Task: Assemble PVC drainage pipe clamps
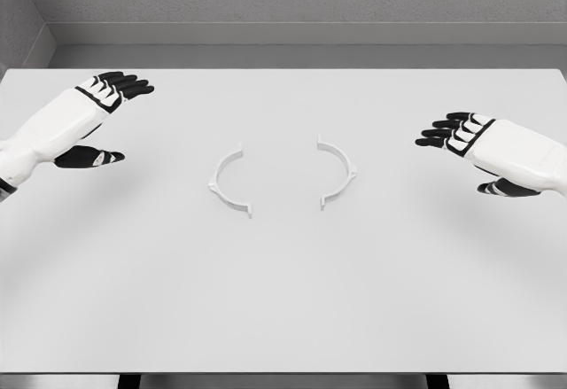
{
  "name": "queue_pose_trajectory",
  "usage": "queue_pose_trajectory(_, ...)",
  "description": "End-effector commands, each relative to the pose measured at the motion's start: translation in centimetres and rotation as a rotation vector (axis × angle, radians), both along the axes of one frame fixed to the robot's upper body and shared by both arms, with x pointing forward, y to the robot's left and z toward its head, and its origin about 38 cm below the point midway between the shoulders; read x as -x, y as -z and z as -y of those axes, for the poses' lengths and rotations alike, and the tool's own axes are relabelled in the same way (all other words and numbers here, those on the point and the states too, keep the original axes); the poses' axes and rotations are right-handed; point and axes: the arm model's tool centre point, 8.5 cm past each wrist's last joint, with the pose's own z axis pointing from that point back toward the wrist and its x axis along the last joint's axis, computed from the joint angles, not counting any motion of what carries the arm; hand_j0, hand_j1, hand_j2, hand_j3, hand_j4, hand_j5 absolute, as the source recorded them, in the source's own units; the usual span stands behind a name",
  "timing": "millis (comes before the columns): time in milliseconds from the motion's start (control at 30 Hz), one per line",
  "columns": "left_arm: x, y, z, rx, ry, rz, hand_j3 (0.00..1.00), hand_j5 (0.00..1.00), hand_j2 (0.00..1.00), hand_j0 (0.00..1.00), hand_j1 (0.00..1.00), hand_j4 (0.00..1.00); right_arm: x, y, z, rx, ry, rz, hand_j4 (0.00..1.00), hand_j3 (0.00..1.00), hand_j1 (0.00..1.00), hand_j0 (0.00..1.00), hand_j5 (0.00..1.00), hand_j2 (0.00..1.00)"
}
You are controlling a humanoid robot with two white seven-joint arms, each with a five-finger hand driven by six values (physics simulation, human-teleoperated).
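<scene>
Table: plain white table (283,300), grey walls behind it, nothing sitting between the hands and the parts.
Clamp halves: two white half-ring PVC clamp pieces lie flat mid-table, the left clamp half (227,181) and the right clamp half (337,172), open sides facing each other, apart, not touching.
Writing: none I can read on anything.
Left hand: left hand (99,110) hovers well out to the left of its half, fingers straight and spread, thumb down, holding nothing.
Right hand: right hand (469,145) sits well to the right of the other half, fingers extended toward it, loose, empty too.
</scene>
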Motion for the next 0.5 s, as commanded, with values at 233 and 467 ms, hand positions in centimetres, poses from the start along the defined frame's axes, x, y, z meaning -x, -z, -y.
queue_pose_trajectory(233, 0.0, -0.1, -0.1, 0.008, -0.001, 0.000, 1.00, 1.00, 1.00, 1.00, 1.00, 1.00, -1.0, 0.7, 1.9, -0.006, 0.070, -0.016, 1.00, 1.00, 1.00, 1.00, 1.00, 1.00)
queue_pose_trajectory(467, 0.0, 0.0, 0.0, 0.008, 0.000, -0.002, 1.00, 1.00, 1.00, 1.00, 1.00, 1.00, -6.3, 5.2, -3.8, 0.043, -0.004, -0.092, 1.00, 1.00, 1.00, 1.00, 1.00, 1.00)
